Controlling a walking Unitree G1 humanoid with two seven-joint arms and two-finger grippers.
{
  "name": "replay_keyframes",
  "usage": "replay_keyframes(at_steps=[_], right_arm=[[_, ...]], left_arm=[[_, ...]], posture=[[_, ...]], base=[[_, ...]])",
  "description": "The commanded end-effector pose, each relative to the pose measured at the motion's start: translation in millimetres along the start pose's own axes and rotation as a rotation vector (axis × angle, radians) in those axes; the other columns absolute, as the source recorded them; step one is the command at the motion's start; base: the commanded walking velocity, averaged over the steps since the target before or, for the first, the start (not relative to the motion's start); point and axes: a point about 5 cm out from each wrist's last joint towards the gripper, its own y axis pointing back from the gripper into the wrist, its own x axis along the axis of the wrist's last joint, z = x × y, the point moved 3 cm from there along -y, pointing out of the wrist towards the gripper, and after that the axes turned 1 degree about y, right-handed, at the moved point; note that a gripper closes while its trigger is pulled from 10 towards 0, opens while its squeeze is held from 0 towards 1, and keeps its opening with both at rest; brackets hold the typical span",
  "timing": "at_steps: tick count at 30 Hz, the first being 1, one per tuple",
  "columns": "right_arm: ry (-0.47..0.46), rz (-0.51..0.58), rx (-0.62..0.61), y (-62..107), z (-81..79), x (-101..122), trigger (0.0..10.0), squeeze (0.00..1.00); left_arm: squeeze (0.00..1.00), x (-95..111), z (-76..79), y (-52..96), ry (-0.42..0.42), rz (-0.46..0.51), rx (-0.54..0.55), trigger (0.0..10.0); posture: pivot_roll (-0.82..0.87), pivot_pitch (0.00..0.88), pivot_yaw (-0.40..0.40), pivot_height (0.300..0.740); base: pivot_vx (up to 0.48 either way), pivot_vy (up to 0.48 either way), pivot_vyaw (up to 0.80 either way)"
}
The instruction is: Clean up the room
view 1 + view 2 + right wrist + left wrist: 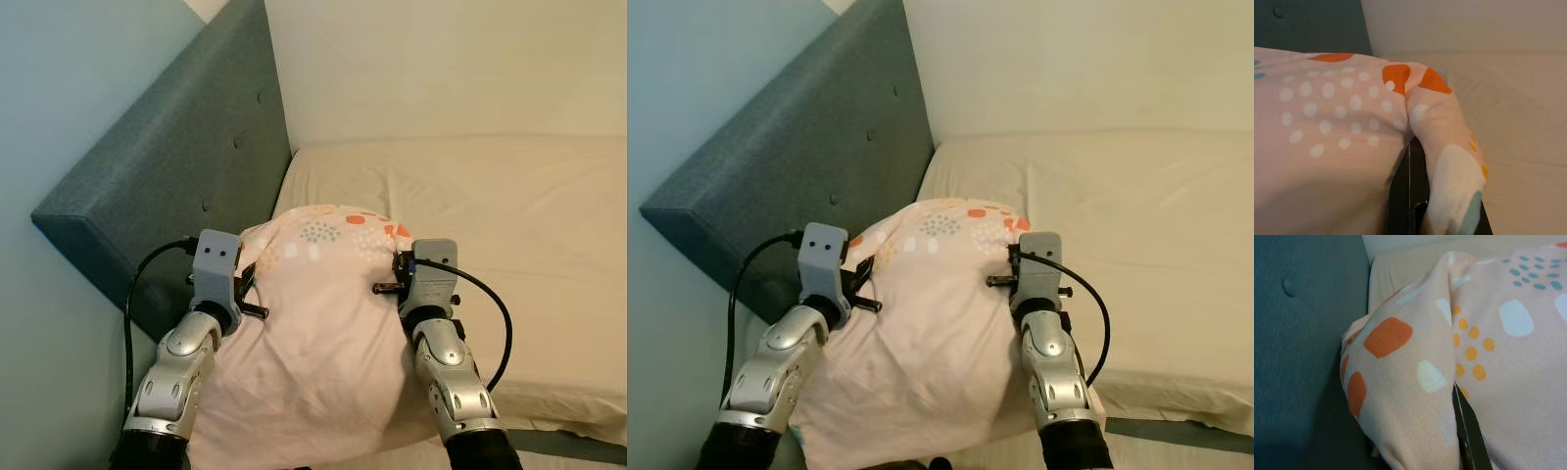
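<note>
Head view: both pincers (pixel 257 290) clamping pillow (pixel 323 333).

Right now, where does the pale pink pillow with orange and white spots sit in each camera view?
Left eye view: pale pink spotted pillow low centre, between the left gripper and the right gripper.
Right eye view: low centre, between both grippers.
Left wrist view: a corner fold beside a black finger.
Right wrist view: a corner draped over the black fingers.
Shared landmark: the grey-green padded headboard.
</note>
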Motion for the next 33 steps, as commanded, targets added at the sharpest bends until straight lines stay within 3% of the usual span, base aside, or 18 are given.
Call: replay_keyframes(at_steps=[1, 11, 19, 32, 33], right_arm=[[0.000, 0.013, -0.022, 1.3, 2.2, 3.3, 10.0, 0.00], [-0.013, -0.008, 0.022, 6.4, -8.0, -4.5, 10.0, 0.00], [-0.062, -0.044, 0.014, 12.0, -11.0, -14.7, 10.0, 0.00], [-0.091, -0.038, 0.008, 13.1, -9.8, -14.0, 10.0, 0.00], [-0.138, -0.032, 0.012, 13.3, -8.4, -12.3, 10.0, 0.00]], left_arm=[[0.00, -7.1, -18.7, 7.4, -0.036, -0.012, 0.086, 10.0], [0.00, -16.0, -28.2, 11.3, -0.044, -0.027, 0.145, 10.0], [0.00, -11.1, -12.1, 7.8, -0.049, 0.002, 0.098, 10.0], [0.00, -10.5, -9.4, 6.4, -0.041, 0.016, 0.104, 10.0], [0.00, -10.5, -9.3, 6.7, -0.043, 0.018, 0.109, 10.0]], posture=[[-0.03, 0.103, 0.123, 0.740], [-0.04, 0.072, 0.104, 0.740], [-0.05, 0.055, 0.105, 0.740], [-0.06, 0.048, 0.107, 0.740], [-0.06, 0.041, 0.100, 0.740]], base=[[0.000, 0.000, 0.00], [0.000, 0.000, 0.00], [0.000, 0.000, 0.00], [0.000, 0.000, 0.00], [0.000, 0.000, 0.00]])
